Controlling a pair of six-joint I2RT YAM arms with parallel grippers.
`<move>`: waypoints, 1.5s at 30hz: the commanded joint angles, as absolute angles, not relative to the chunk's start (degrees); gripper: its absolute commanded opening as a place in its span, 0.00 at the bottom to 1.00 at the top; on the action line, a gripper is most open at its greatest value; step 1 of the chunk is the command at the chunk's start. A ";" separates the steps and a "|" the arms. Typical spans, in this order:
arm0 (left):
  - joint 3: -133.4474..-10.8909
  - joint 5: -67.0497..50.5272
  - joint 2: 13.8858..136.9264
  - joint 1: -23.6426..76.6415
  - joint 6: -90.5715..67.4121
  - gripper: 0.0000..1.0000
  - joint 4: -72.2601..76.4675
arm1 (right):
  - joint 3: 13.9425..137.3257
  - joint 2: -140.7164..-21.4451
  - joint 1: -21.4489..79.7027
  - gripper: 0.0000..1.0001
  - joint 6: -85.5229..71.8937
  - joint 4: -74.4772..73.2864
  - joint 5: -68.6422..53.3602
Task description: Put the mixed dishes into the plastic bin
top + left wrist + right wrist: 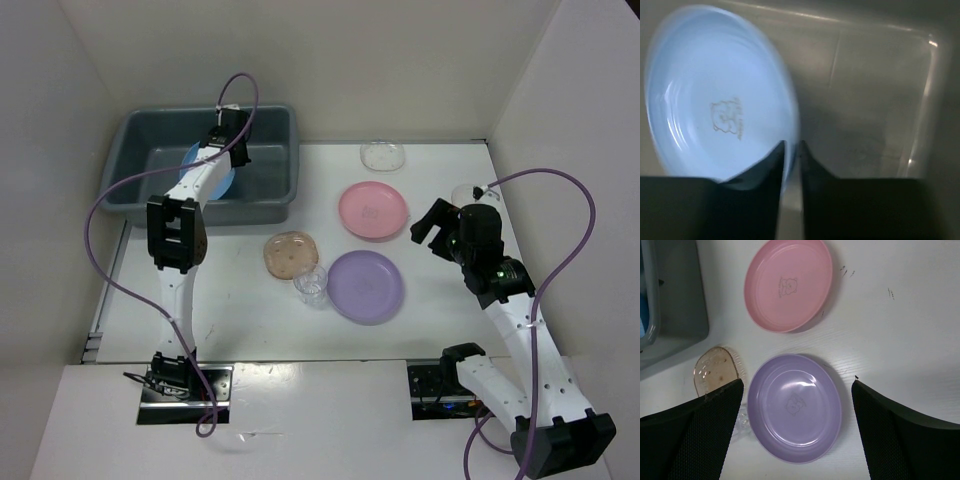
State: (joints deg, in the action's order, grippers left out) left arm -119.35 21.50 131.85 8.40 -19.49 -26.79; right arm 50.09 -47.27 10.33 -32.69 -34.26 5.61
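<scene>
Starting with the large dark gray rectangular plastic bin (270, 165), we see it at the far left of the white table (450, 320), and we find no label on it. The left arm (180, 235) reaches from its base over the bin's near wall, with its wrist down inside the tub. The round light blue plastic plate (715, 95) sits inside the bin. Its centre carries a small tan outline figure with lettering beside it, too blurred for us to read. The left gripper (791, 165) has its jaws almost together at the plate's rim, and we cannot tell whether they pinch it or stand free of it.

The round lavender plastic plate (795, 407) and the round pink plastic plate (789, 285) lie apart on the table, right of the bin. Each shows a small bear-like outline at its centre, with no words that we can read. The right arm (520, 330) rises from the near right and bends leftward. The right gripper (797, 382) hangs to the right of the lavender plate, jaws spread wide with nothing between them.

The tan translucent speckled dish (291, 254) lies just left of the lavender plate. The clear shallow bowl (383, 155) sits beyond the pink plate. The small clear cup (311, 284) stands just beside the tan dish and the lavender plate.
</scene>
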 commanded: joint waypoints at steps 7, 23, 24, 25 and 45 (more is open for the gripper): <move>-128.13 14.77 134.12 8.17 -20.74 0.50 -26.01 | 49.39 -46.67 9.93 0.93 -31.73 -32.26 5.19; -87.12 -16.27 88.54 12.82 -31.81 1.00 -7.12 | 54.14 -66.34 5.02 0.78 -38.04 -25.77 7.73; -83.53 -16.26 87.11 13.61 -31.82 1.00 -7.12 | 54.14 -67.14 4.49 0.72 -38.75 -24.88 7.73; -81.93 -16.26 85.88 14.41 -31.82 1.00 -7.12 | 54.14 -68.02 4.48 0.67 -39.28 -24.00 8.52; -58.62 -12.04 76.11 22.06 -38.32 0.99 -0.88 | 61.61 -97.38 3.87 0.47 -41.92 -8.62 1.68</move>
